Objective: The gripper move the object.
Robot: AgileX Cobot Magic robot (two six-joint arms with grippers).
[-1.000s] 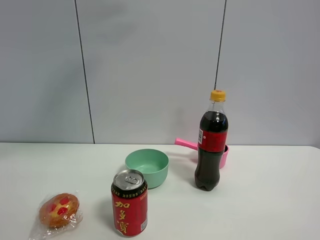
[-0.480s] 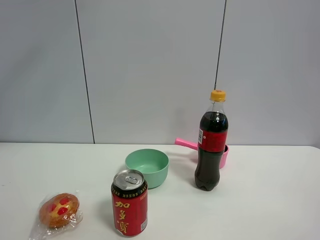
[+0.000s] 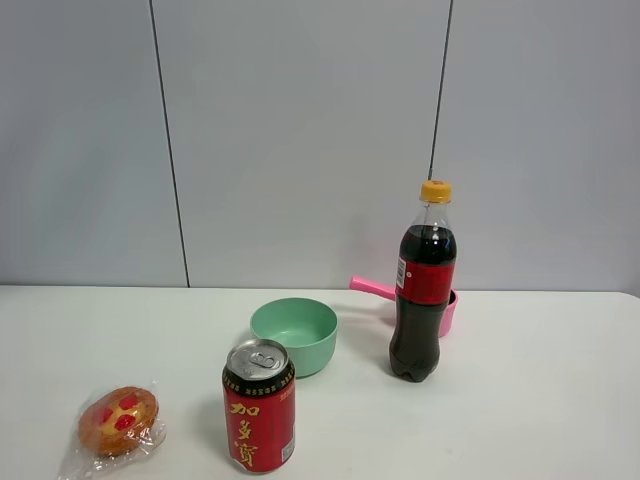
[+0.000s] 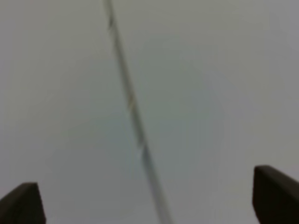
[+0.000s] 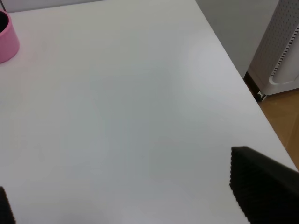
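Observation:
The cola bottle stands upright on the white table, right of the middle, with a red label and a yellow-orange cap. No gripper shows in the exterior high view. In the left wrist view my left gripper is open and empty, its two black fingertips far apart, facing a blurred grey wall with a dark seam. In the right wrist view my right gripper is open and empty above the bare table, near the table's right edge. The bottle is out of both wrist views.
A red can stands at the front. A green bowl sits behind it. A pink pot stands behind the bottle and also shows in the right wrist view. A wrapped pastry lies front left. A white appliance stands beyond the table edge.

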